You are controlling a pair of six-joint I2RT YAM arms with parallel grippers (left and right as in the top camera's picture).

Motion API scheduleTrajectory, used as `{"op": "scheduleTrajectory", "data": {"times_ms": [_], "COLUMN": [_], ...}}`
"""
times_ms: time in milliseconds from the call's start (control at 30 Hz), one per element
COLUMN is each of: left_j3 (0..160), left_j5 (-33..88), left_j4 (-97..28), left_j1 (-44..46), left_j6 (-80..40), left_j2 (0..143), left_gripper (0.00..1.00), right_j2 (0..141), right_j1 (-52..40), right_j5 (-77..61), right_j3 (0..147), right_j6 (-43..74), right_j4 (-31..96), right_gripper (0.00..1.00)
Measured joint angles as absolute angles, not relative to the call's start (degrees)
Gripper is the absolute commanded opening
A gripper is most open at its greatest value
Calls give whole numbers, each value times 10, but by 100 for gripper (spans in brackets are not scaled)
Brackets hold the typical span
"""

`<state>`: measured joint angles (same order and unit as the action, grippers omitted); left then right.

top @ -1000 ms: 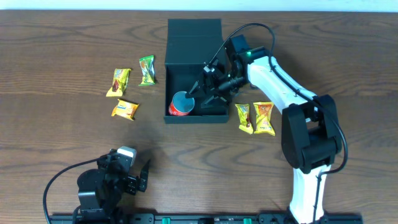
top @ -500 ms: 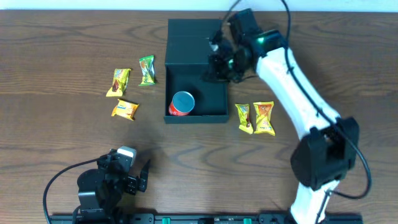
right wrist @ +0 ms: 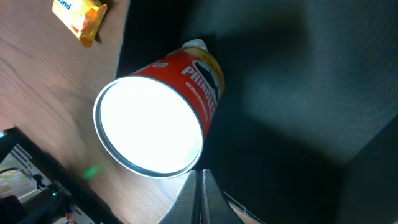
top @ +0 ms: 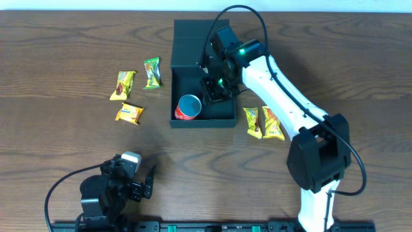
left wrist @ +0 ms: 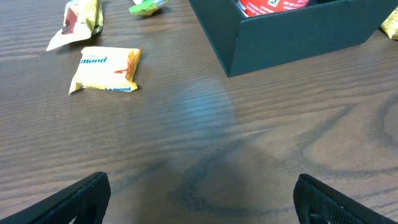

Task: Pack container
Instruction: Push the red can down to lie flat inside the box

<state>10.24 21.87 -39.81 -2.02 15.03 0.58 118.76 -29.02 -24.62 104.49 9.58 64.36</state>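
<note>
Right gripper hangs over box interior, jaws pinched together, empty; can in box's near-left corner; five packets flanking box, unpacked; left gripper wide.

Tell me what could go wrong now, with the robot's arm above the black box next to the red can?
1. The right pincer hangs above the container, close beside the Pringles can. A sideways move might knock the can over.
2. The white arm reaches past the snack packet just outside the container's right wall. Swinging low, it might sweep that packet away.
</note>
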Motion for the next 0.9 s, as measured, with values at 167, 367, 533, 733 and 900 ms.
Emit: {"op": "scheduleTrajectory", "data": {"times_ms": [167, 367, 533, 733, 900], "left_j3": [102, 102, 102, 102, 102], "left_j5": [219, 219, 219, 219, 219], "left_j4": [-398, -398, -398, -398, -398], "left_j1": [-20, -20, -20, -20, -20], "left_j6": [150, 150, 150, 150, 150], "left_j2": [6, 6, 6, 6, 6], "left_gripper": [95, 95, 96, 95, 95], "right_j2": [1188, 1188, 1200, 1208, 1216], "right_j1": [-291, -291, -291, -291, -291], "right_j5": [-272, -303, -312, -313, -312], "right_j3": [1045, 1045, 1044, 1044, 1044], "right_j6": [80, 66, 62, 62, 62], "right_j4": [636, 637, 640, 637, 639], "right_gripper": [1, 1, 1, 1, 1]}}
